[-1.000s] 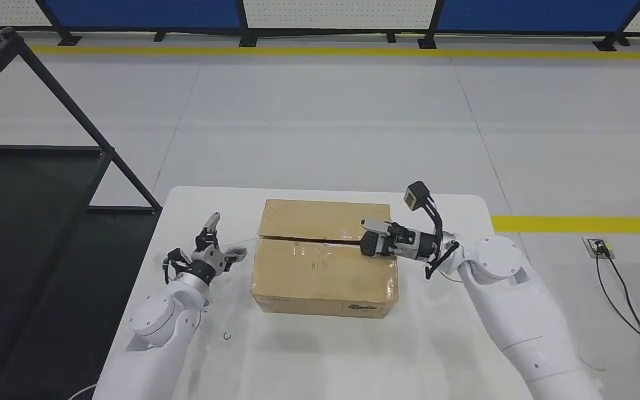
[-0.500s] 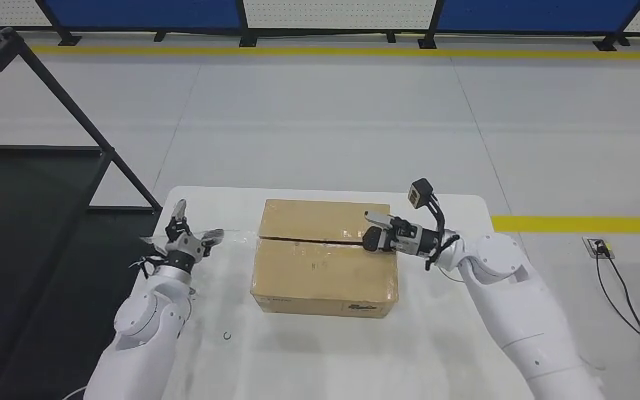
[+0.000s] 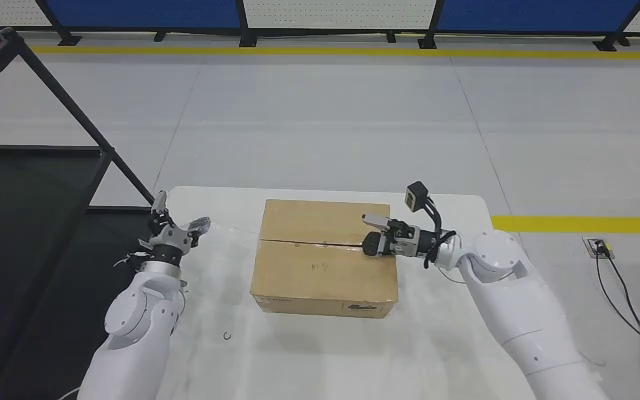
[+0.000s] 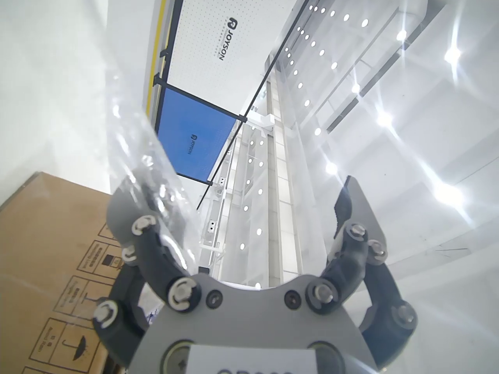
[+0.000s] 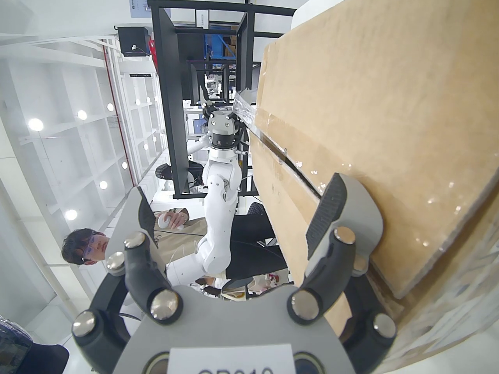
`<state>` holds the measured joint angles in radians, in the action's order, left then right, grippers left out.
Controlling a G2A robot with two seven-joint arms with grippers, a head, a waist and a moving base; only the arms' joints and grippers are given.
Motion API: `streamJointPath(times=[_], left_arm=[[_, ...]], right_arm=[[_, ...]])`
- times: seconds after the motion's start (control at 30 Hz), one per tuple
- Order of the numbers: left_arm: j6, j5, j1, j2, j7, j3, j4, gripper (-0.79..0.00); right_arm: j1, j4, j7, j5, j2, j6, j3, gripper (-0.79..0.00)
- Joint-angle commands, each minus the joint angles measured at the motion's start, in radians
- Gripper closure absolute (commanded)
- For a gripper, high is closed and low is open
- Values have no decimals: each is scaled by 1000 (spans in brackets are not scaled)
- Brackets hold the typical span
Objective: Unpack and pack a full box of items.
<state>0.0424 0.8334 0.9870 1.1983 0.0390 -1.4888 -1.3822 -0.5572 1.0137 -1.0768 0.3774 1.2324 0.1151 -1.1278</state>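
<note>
Box [image 3: 325, 262] sits centred on table [image 3: 300, 350], flaps shut, seam [image 3: 305, 240] running straight to nearer R gripper [image 3: 372, 231], wide open, empty; L gripper [image 3: 178, 214] stands apart, open, clear tape [image 4: 136, 157] stuck on one finger.

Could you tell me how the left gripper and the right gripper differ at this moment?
The left gripper is beside the box, off its left end; the right gripper is over the box's top seam. Clear tape clings to a left finger; the right fingers are bare. Both are open.
</note>
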Motion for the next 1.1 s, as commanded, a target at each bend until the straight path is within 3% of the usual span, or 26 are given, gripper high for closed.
streamJointPath(times=[0.0, 0.3, 0.67, 1.07], left_arm=[[9, 2, 2, 2, -9, -5, -9, -785], [53, 1, 30, 8, -43, -29, -84, -785], [109, -42, 98, 15, -78, -57, -239, -785], [164, -165, 163, 23, -123, -59, -383, -785]], right_arm=[[1, -2, 1, 1, 0, -1, 1, -785], [4, -11, 6, 8, 0, -5, 2, -785], [3, -17, 12, 23, -1, -5, -3, -785], [8, -32, 13, 30, -2, -15, -1, -785]])
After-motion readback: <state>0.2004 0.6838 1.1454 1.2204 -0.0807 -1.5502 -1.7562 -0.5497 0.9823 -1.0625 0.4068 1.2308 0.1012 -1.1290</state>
